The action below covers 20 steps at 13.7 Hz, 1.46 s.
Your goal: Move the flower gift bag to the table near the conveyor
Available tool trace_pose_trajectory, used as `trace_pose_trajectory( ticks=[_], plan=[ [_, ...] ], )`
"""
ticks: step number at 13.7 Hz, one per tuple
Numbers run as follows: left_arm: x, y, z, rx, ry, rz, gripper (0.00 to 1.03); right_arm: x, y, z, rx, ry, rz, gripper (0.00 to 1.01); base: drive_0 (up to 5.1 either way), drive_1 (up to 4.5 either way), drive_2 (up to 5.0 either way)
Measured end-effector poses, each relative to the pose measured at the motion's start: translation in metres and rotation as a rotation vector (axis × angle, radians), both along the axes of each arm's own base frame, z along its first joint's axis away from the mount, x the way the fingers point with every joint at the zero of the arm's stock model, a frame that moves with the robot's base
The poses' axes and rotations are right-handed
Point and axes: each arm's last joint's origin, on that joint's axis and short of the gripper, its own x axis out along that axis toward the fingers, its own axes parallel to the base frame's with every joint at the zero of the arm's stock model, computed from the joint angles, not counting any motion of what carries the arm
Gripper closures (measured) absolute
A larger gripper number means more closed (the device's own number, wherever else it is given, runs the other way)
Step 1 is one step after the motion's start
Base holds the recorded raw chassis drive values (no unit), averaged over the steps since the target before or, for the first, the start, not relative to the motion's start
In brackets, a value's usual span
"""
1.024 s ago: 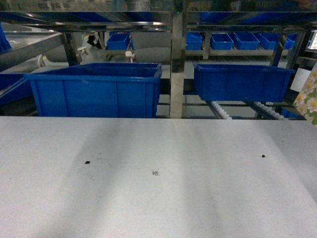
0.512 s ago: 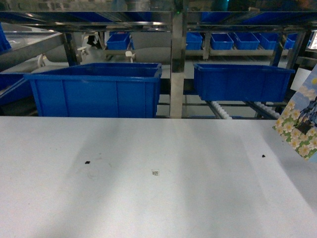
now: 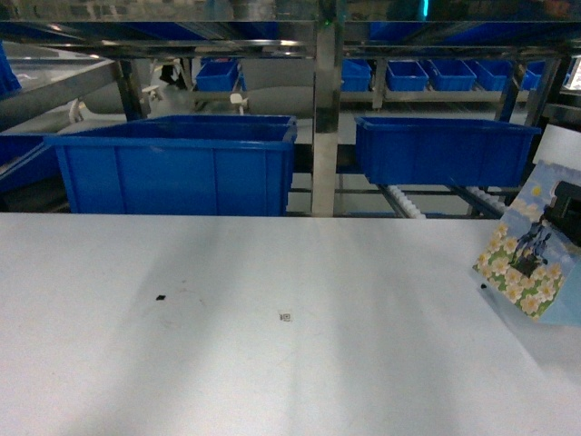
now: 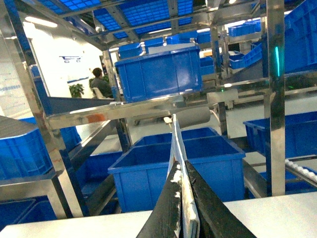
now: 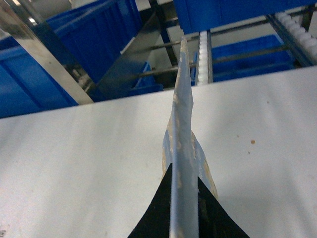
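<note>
The flower gift bag (image 3: 525, 268), pale blue with white and yellow blossoms, hangs tilted at the right edge of the white table (image 3: 272, 363). My right gripper (image 3: 556, 218) is shut on its upper part. In the right wrist view the bag (image 5: 182, 129) runs edge-on between the shut black fingers (image 5: 183, 181), just above the table (image 5: 74, 163). The conveyor (image 3: 404, 202) with white rollers (image 5: 202, 59) lies behind the table's far edge. My left gripper (image 4: 182, 173) is shut on a thin pale flat bag (image 4: 177, 144) seen edge-on; it is out of the head view.
Two large blue bins (image 3: 172, 163) (image 3: 445, 150) stand behind the far edge of the table. Between them rises a steel rack post (image 3: 325, 118). Tiny dark specks (image 3: 160, 297) dot the tabletop. More blue bins fill the shelves further back.
The flower gift bag has come in from the right edge, moving left and down toward the tabletop and tilting. More of its printed face shows now.
</note>
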Motion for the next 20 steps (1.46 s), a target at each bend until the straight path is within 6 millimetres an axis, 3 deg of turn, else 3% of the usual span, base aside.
trace_pose_trajectory(
  ticks=[5,6,9,12,16,20],
  plan=[
    [0.0,0.0,0.0,0.0,-0.001,0.0,1.01,-0.012,0.011,-0.017,-0.115,0.024,0.037,0.98,0.0,0.0,0.0],
    [0.0,0.0,0.0,0.0,-0.001,0.0,1.01,-0.013,0.011,-0.018,-0.124,0.021,0.034,0.94,0.0,0.0,0.0],
    [0.0,0.0,0.0,0.0,-0.001,0.0,1.01,-0.024,0.009,-0.021,-0.165,0.002,-0.052,0.5,0.0,0.0,0.0],
    [0.0,0.0,0.0,0.0,-0.001,0.0,1.01,-0.043,0.026,0.015,-0.191,-0.144,-0.131,0.01,0.0,0.0,0.0],
    [0.0,0.0,0.0,0.0,0.0,0.0,1.01,-0.106,0.035,0.04,-0.29,-0.231,-0.3,0.03,0.0,0.0,0.0],
    [0.0,0.0,0.0,0.0,-0.001,0.0,1.01,-0.171,0.058,0.061,-0.283,-0.17,-0.269,0.03,0.0,0.0,0.0]
  ],
)
